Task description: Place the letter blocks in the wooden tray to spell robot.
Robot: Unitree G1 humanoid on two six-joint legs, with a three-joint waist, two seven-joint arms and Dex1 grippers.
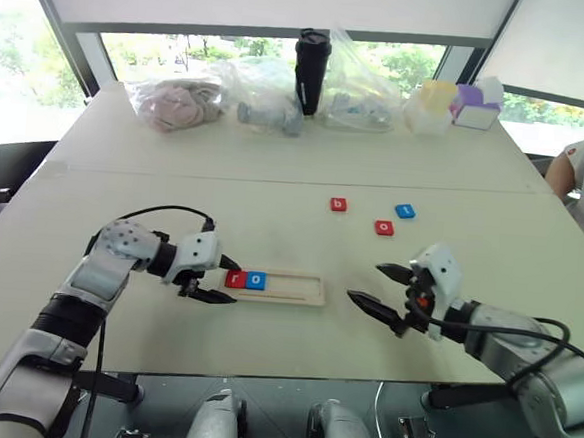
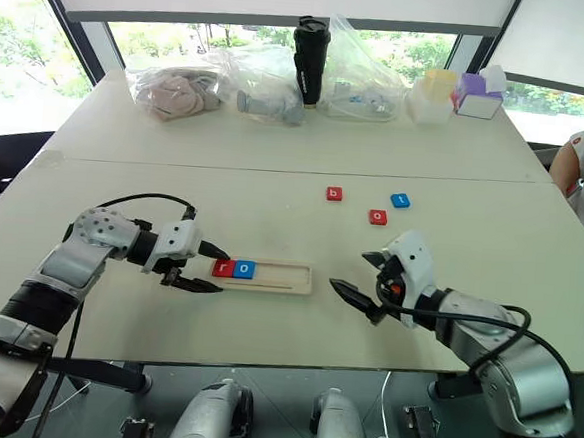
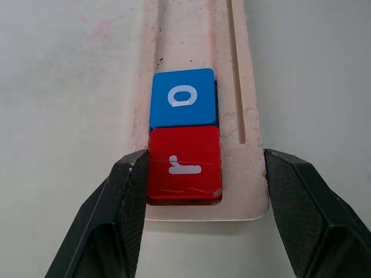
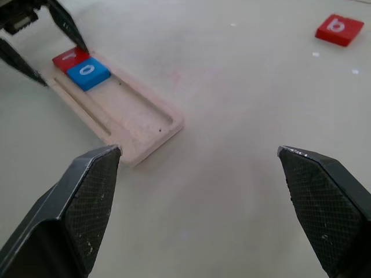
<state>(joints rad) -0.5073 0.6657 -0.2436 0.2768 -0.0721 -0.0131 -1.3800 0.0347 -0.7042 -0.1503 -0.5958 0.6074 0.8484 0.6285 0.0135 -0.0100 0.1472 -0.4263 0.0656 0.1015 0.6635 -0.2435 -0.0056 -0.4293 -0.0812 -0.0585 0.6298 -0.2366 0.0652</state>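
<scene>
My left hand [image 1: 214,279], fingers spread wide, straddles end of long pale-wood tray [image 1: 297,291], gripping its two sides, red "r" tile [image 3: 184,164] lying inside; blue "o" tile [image 3: 183,97] butts it. My right hand [image 1: 391,289] wide, empty. Red "b" tile [image 1: 338,204], red "o" tile [image 1: 384,227], blue "t" tile [image 1: 405,211] loose on white counter [image 1: 272,218], open room around.

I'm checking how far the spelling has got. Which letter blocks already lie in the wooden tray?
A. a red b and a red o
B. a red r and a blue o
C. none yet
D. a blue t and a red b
B: the red r and the blue o lie side by side at one end of the wooden tray, while the b, the other o and the t sit loose on the table.
</scene>
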